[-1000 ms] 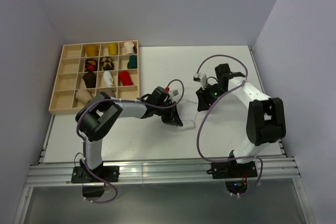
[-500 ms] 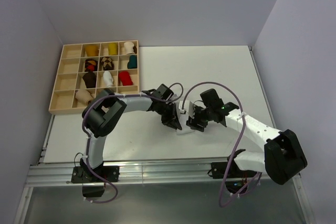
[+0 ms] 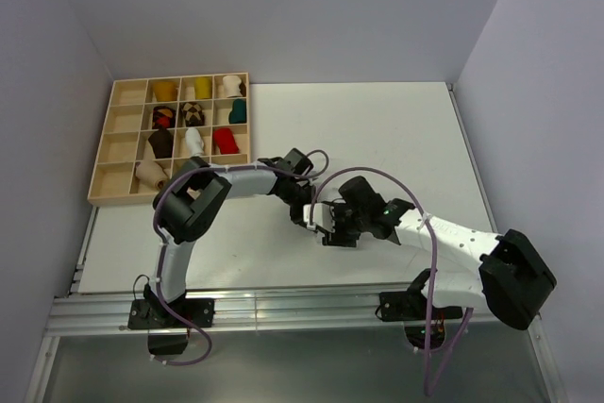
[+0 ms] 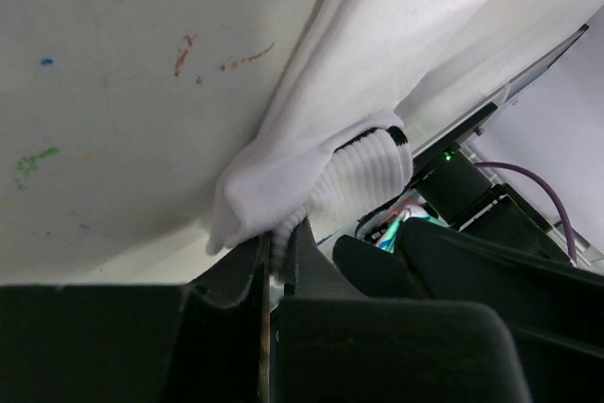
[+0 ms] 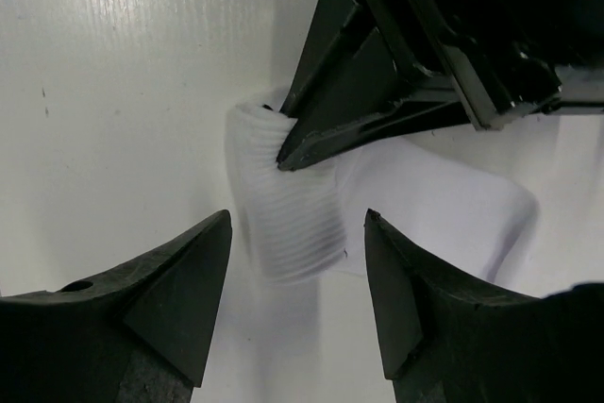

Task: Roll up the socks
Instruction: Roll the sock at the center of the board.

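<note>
A pale white sock (image 4: 321, 110) lies flat on the white table, its ribbed cuff (image 5: 288, 219) folded over. My left gripper (image 4: 278, 244) is shut on the edge of that cuff; its black fingers (image 5: 349, 110) show in the right wrist view. My right gripper (image 5: 297, 217) is open, hovering just above the cuff with one finger on each side, not touching it. In the top view both grippers meet at the table's middle front, left (image 3: 304, 217) and right (image 3: 332, 230), and cover most of the sock. No brown sock shows on the table.
A wooden compartment tray (image 3: 106, 143) stands at the back left and holds several rolled socks in different colours. The right arm's purple cable (image 3: 377, 175) loops above the grippers. The table's front rail (image 3: 283, 307) runs under the arm bases.
My right arm has swung from the back right down and left, and its open gripper now hangs over the cuff beside the left gripper. The left gripper has stayed shut on the sock.
</note>
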Tool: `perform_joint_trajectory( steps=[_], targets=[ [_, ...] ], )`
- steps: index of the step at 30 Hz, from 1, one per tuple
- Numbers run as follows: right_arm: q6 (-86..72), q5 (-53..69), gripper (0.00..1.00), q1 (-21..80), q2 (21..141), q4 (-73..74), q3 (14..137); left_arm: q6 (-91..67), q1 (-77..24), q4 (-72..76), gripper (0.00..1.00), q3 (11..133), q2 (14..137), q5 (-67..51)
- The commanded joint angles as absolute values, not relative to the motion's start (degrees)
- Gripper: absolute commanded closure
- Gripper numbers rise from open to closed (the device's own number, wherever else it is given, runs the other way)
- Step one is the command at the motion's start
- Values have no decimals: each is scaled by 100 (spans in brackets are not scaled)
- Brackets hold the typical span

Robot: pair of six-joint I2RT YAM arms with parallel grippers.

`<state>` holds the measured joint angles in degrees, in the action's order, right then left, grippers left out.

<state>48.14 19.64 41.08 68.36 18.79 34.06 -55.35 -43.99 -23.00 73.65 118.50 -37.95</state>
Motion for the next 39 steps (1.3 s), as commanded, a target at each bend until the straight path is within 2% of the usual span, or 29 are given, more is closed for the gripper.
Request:
perform_joint_trajectory(
  steps=[1,6,11,16,17,19,23,26,29,32,36,39],
  targets=[
    [4878,1626,35,4298,6960,1486,3375,-5625,-4359,-2549,100,7453,12015,-3717],
    [4843,1564,37,4377,7224,1310,3322,-5669,-4351,-2540,100,7515,12032,-3788],
    [4799,1556,50,4394,7531,1327,3384,-5809,-4333,-2268,100,7436,11980,-3937],
    [4650,1529,78,4377,7708,1222,3305,-6029,-4324,-1970,96,7313,11734,-3947],
    [4649,1616,79,4342,7699,1204,3279,-6108,-4324,-1743,90,7173,11655,-3911],
    [4641,1774,83,4237,7690,1230,3234,-6397,-4298,-1382,87,6936,11339,-3894],
    [4763,2389,86,3701,7647,1449,3304,-6741,-4228,-695,72,6355,10820,-3516],
    [4842,2707,86,3340,7638,1573,3331,-6680,-4184,-360,65,6275,10574,-3209],
    [4939,2900,86,3296,7716,1879,3419,-6092,-4157,-947,62,6705,10608,-2612],
    [5036,3137,86,3217,7874,2239,3655,-5792,-4113,-810,58,6715,10591,-2391],
    [5203,3489,86,2980,7954,2522,3762,-5433,-3964,-256,55,6714,10923,-2590],
    [5247,3454,86,2909,7937,2452,3718,-4768,-3859,-325,54,7206,11371,-2557]
  ],
)
